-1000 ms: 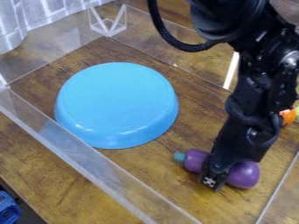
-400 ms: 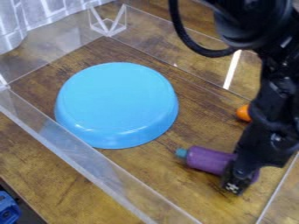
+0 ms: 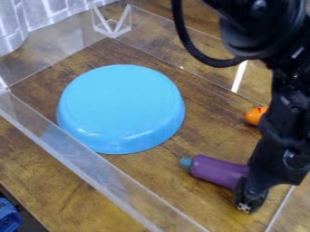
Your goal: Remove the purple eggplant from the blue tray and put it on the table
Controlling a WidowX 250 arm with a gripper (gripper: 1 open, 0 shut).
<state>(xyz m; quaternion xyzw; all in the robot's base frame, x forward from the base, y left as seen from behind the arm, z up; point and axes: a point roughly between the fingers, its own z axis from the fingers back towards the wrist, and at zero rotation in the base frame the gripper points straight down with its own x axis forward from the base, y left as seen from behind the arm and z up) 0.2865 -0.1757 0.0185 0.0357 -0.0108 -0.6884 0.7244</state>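
Observation:
The purple eggplant (image 3: 218,169) lies on the wood table (image 3: 206,82) to the right of the blue tray (image 3: 121,106), its teal stem cap pointing left toward the tray. The tray holds nothing. My gripper (image 3: 251,198) hangs low at the eggplant's right end, close to the table's front right. Its fingertips are dark and seen end-on, so I cannot tell whether the jaws are open or shut. The black arm rises from there to the top right.
An orange carrot (image 3: 256,115) lies at the right edge, partly behind the arm. Clear acrylic walls (image 3: 72,149) border the table at the front left and back. A clear stand (image 3: 111,20) sits at the back.
The gripper has slid right and toward the front, to the eggplant's right end. The eggplant still lies partly covered on the table. The carrot is still in view behind the arm.

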